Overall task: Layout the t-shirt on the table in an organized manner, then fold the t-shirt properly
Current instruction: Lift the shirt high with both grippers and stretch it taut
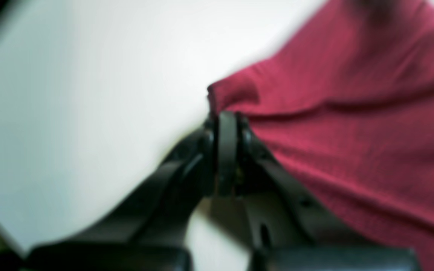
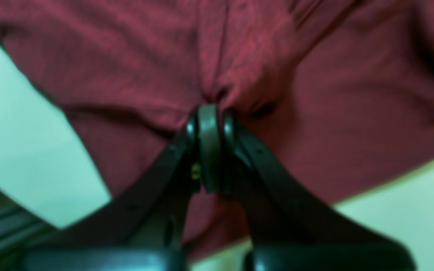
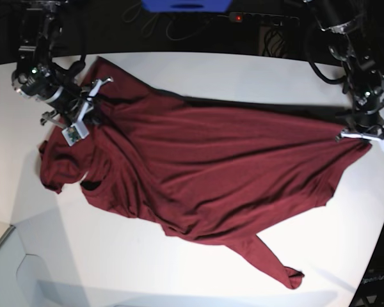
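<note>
Pinching t-shirt (image 3: 198, 179), both tools closed

My left gripper (image 1: 226, 124) is squeezed tight on a corner of the t-shirt (image 3: 205, 173). My right gripper (image 2: 208, 116) is pinched tight on a bunch of the t-shirt too. My two arms reach down at far ends of the t-shirt, well apart from each other.

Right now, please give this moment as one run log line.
phase: layout | left gripper: shut on shirt corner | right gripper: shut on shirt | shirt: stretched between arms, creased, unfolded
</note>
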